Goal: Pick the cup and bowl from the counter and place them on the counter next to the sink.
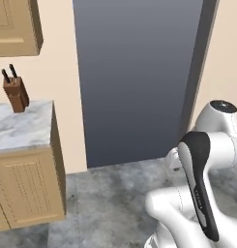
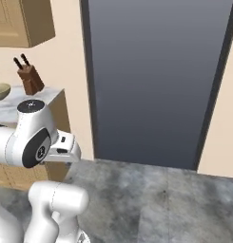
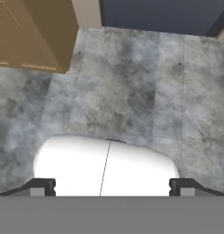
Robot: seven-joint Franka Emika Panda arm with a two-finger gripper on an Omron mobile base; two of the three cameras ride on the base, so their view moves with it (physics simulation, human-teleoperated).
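Gripper (image 3: 111, 185): fingertips (image 3: 40, 186) stand wide apart at the bottom of the hand view; nothing between them, nothing held. Pointed down at grey mottled floor (image 3: 145, 91).

Floor: bare stone-look tiles beneath the hand. A light wooden cabinet (image 3: 31, 32) corner sits at 11 o'clock in the hand view.

Arm (image 1: 202, 179): folded over the base, well apart from any task item.

Counter (image 1: 23, 126): white marble end section, at 9 o'clock in the left base view. Carries a wooden knife block (image 1: 15, 92) near the wall.

Bowl (image 2: 1, 91): olive-gold, partly cut by the frame edge at 10 o'clock in the right base view, resting on the counter just left of the knife block.

Governing relation: bowl lies far to the left of the fingers and higher; judged, the base must turn or drive left before any reach.

Cup, sink: location cannot be told.
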